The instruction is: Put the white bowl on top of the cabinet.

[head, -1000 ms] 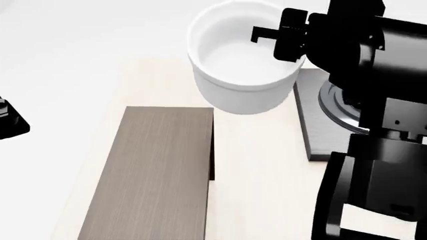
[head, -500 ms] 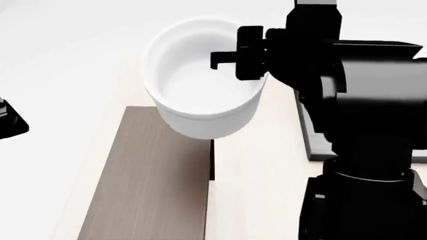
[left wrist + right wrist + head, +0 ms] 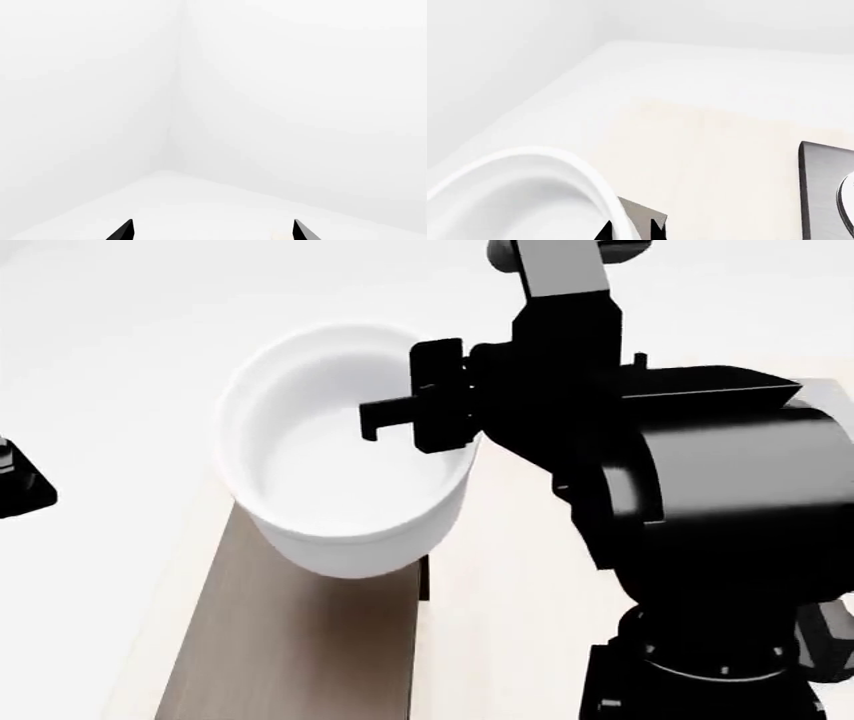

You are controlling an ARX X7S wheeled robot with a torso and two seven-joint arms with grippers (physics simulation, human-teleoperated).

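The white bowl hangs in the air, its thick rim pinched on the right side by my right gripper, which is shut on it. One finger is inside the bowl and one outside, with the rim between the dark fingertips. The bowl is over the far end of the cabinet, whose grey-brown wood-grain top shows below it; a cabinet corner peeks past the rim. My left gripper is open, facing bare white walls and holding nothing.
The cabinet stands on a pale wooden table. A dark grey stove plate lies to the right of the bowl; in the head view my right arm hides it. Part of my left arm shows at the far left.
My right gripper has carried the bowl leftward and nearer, from beside the stove plate to over the cabinet's far end. The left arm has stayed still.
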